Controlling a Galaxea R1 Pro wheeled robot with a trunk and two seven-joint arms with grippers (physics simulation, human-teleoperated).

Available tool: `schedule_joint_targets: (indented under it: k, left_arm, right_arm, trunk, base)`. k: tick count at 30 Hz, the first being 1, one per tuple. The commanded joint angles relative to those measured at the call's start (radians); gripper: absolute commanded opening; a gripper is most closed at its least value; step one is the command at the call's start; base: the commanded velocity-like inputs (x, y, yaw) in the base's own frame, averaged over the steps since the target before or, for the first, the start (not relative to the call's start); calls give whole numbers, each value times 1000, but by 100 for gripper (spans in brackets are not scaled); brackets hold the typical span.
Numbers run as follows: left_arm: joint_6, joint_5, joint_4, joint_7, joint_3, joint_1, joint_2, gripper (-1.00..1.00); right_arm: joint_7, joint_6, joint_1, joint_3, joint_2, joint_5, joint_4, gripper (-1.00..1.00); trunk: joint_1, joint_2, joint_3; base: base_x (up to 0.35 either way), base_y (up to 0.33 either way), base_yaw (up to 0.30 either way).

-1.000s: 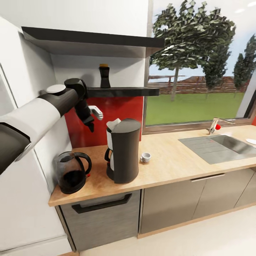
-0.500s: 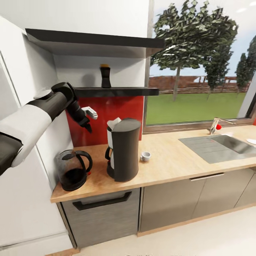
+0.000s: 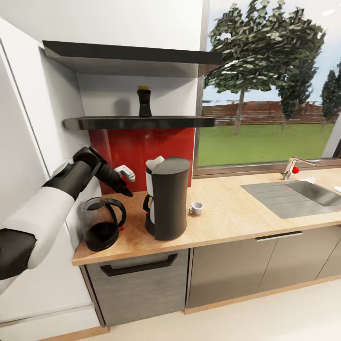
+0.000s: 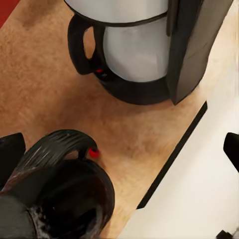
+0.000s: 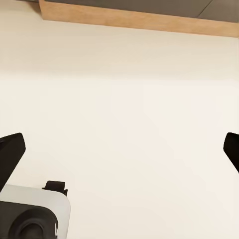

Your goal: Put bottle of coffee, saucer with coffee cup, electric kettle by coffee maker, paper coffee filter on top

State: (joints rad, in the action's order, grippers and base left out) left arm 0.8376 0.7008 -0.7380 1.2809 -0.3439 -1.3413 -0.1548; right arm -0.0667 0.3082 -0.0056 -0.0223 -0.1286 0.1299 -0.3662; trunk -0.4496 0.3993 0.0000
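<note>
**Left arm low over the kettle end of the counter**

Left end effector (image 3: 124,182) hangs above the counter (image 3: 227,218), between the electric kettle (image 3: 100,223) and the red back wall, near the counter's left end. Its fingers stand wide apart, released, nothing between them; in the left wrist view the two dark fingertips (image 4: 11,154) sit far apart, with the kettle's black handle and red switch under them.

Coffee maker (image 3: 166,199) stands just beside the kettle, toward the sink (image 3: 293,196), with a white paper coffee filter (image 3: 154,164) showing at its top. Coffee cup (image 3: 196,208) sits on the bare counter close to the coffee maker on the sink side.

Bottle of coffee (image 3: 144,102) stands upright on the kitchen shelf (image 3: 137,123), above the coffee maker.

Right end effector (image 5: 119,149): fingers spread, empty, pale floor (image 5: 119,99) beyond them.
</note>
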Motion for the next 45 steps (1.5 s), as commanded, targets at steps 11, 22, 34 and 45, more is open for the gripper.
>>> schedule_joint_targets:
  k: [11,22,34,45]
  left_arm:
    - [-59,1,-142,60,173,196,-14,100]
    - [-68,3,-263,155,239,342,-15,100]
    - [-69,2,-292,155,244,412,-14,100]
    - [-214,-44,-292,138,247,658,-2,100]
  right_arm:
    - [-7,3,-1,-4,0,11,1,100]
    - [-7,3,-1,-4,0,11,3,100]
    - [-7,3,-1,-5,0,11,3,100]
    - [-7,3,-1,-5,0,11,3,100]
  trunk:
    - [0,1,0]
    - [0,1,0]
    - [0,1,0]
    - [0,1,0]
  base:
    - [0,0,0]
    - [-34,0,0]
    - [-315,-5,0]
    - [-228,-43,0]
